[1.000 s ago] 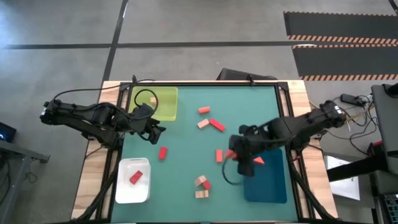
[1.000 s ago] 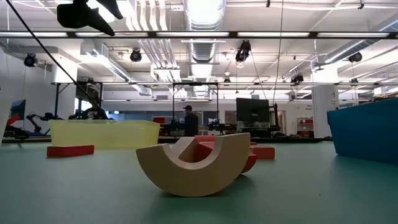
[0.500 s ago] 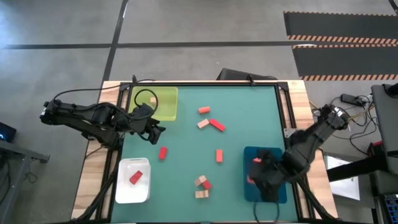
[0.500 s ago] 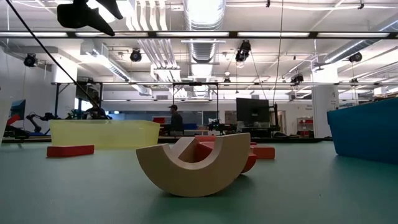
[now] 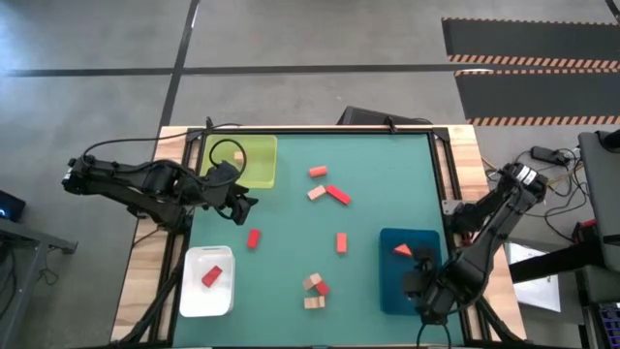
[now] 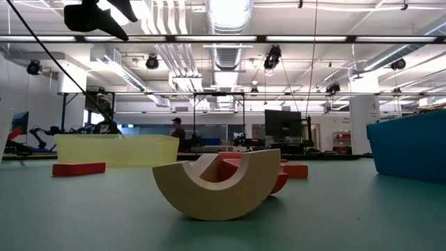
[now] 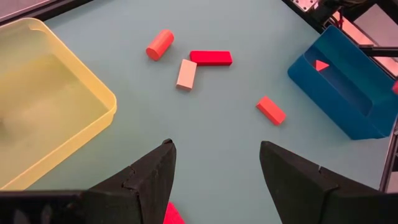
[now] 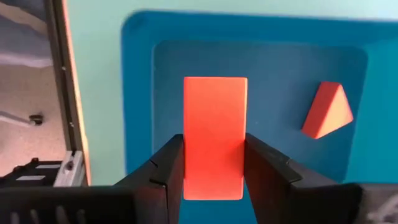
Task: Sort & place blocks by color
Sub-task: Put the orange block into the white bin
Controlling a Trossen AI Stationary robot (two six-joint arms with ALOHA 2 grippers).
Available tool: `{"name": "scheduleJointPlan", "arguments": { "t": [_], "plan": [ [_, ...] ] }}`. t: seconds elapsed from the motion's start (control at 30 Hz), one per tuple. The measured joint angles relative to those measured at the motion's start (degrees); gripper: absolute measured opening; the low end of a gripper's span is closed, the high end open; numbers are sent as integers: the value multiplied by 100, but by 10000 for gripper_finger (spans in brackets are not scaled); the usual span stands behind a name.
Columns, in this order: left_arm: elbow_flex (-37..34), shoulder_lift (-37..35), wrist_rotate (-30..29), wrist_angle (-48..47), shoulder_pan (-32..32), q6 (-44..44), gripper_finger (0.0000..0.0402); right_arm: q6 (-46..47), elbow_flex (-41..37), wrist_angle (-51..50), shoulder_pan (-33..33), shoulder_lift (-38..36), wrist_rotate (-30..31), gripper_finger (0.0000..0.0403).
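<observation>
A green tabletop (image 5: 387, 194) seen from above, with a robot arm at each side. Near the far left corner sits a yellow-green tray (image 5: 254, 160). Beside it hovers the left gripper (image 5: 242, 206), its fingers (image 7: 149, 180) half open and empty, probably waiting for its turn. Near the near left corner a white tray (image 5: 207, 293) holds one deep red block (image 5: 211, 276), suggesting white collects red.

Loose blocks lie across the middle of the tabletop: a red bar (image 5: 253, 237) just on the near side of the left gripper, an orange cylinder (image 5: 317, 172), a tan bar (image 5: 316, 193) and a red bar (image 5: 338, 195) toward the far edge, an orange bar (image 5: 341, 241) in the centre, and a small cluster (image 5: 314, 287) by the near edge.

Near the near right corner stands a blue tray (image 5: 397, 291) with an orange triangle (image 5: 402, 250) already inside. The right gripper (image 5: 426, 291) hangs over this tray, its fingers (image 8: 168, 168) closed on an orange block (image 8: 214, 137) held above the tray floor, seemingly so the block drops in with its colour mate. Release looks like the next step.
</observation>
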Motion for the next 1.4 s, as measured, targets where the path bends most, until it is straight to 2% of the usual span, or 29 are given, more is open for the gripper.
{"name": "scheduleJointPlan", "arguments": {
  "t": [0.47, 0.67, 0.97, 1.4],
  "plan": [
    [-127, 3, 4, 2, 0, -59, 217, 435, -1571, 814, -2, -555, 161, 121],
    [-129, 70, 4, 28, 0, -66, 217, 474, -2092, 1611, -100, -630, 264, 121],
    [-131, 282, 6, 28, 0, -113, 217, 53, -2241, 1911, -554, -353, 249, 121],
    [-131, 522, 152, 58, 0, -440, 217, -138, -2521, 2042, -568, -298, 246, 124]
  ]
}}
